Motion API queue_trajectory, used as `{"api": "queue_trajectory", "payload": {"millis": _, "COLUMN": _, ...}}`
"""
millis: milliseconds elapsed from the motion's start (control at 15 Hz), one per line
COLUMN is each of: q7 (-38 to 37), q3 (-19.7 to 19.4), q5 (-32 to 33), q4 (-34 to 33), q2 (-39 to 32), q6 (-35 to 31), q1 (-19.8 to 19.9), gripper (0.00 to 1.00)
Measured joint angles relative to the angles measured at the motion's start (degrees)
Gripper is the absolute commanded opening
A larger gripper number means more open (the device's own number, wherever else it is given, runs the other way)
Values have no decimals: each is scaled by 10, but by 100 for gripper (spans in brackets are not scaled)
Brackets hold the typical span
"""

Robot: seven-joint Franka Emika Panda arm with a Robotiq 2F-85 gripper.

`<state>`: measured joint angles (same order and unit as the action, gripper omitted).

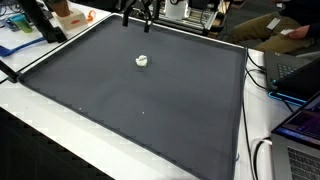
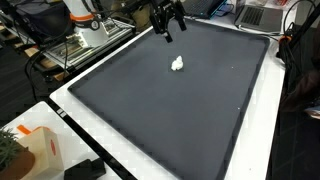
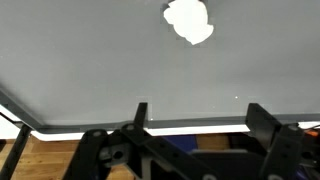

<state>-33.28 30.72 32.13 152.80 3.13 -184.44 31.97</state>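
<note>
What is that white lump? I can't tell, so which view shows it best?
The wrist view: the white lump fills far more of the picture there, its uneven outline clear against the grey mat, though the top edge may crop it. In both exterior views the lump is only a tiny pale speck.

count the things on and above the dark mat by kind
white lump, lying on the mat: 1
dark mat: 1
gripper, open, above the far edge, apart from the lump: 1
total: 3
</note>
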Motion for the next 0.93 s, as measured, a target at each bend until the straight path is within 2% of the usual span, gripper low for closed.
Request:
{"api": "queue_trajectory", "payload": {"millis": 533, "q7": 1, "q3": 22, "q5": 0, "q4": -7, "q2": -49, "q6": 1, "q1": -7, "gripper": 100}}
{"api": "queue_trajectory", "payload": {"millis": 600, "q7": 24, "q3": 2, "q5": -31, "q4": -6, "q2": -54, "q6": 1, "q1": -31, "gripper": 100}}
{"api": "queue_trajectory", "payload": {"millis": 800, "q7": 128, "q3": -96, "q5": -157, "q4": -6, "q2": -67, "q6": 2, "q1": -153, "gripper": 100}}
{"api": "queue_trajectory", "payload": {"millis": 933, "q7": 162, "q3": -133, "q5": -202, "q4": -7, "q2": -67, "q6": 1, "q1": -201, "gripper": 100}}
